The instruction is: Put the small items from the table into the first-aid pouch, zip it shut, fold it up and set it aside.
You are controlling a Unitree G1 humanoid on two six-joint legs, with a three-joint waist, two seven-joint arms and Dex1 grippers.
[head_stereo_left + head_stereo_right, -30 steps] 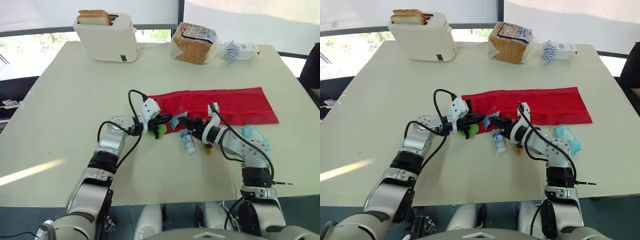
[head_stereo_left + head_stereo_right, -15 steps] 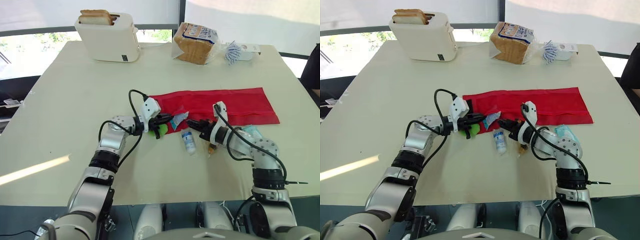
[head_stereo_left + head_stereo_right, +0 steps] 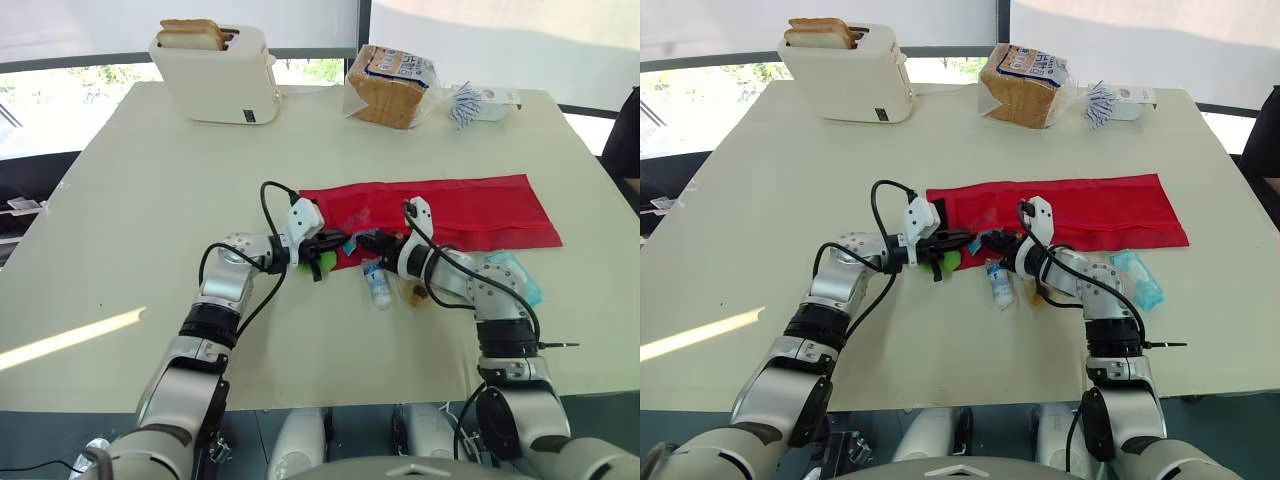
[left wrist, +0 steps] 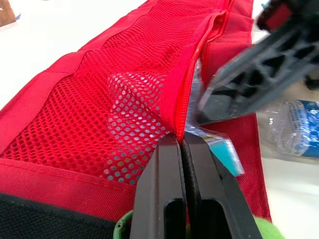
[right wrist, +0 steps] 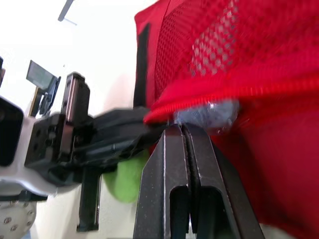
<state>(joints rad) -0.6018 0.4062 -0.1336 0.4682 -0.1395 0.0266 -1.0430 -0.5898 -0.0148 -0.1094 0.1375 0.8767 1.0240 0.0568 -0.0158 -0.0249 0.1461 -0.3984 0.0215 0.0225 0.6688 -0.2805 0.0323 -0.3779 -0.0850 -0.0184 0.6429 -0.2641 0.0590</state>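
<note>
The red first-aid pouch (image 3: pixel 450 205) lies unfolded across the table's middle. At its left end, my left gripper (image 3: pixel 326 246) is shut on the zip edge (image 4: pixel 185 112) of the mesh pocket (image 4: pixel 114 114). My right gripper (image 3: pixel 366 240) faces it from the right, shut on a clear packet (image 5: pixel 208 112) at the pocket's mouth. A teal-edged packet (image 4: pixel 223 149) lies just under the opening. A green item (image 3: pixel 322 263) sits below my left gripper. On the table in front of the pouch are a small bottle (image 3: pixel 377 286), a small brown item (image 3: pixel 418 294) and a teal packet (image 3: pixel 512 272).
At the table's far edge stand a white toaster (image 3: pixel 218 72) with bread in it, a bagged loaf (image 3: pixel 390 85) and a white box with a blue-striped wrapper (image 3: pixel 482 100). Bare tabletop spreads left and front of the pouch.
My right gripper drew back to the right half a second ago and has now come back left to the pocket's mouth. My left gripper has kept its hold.
</note>
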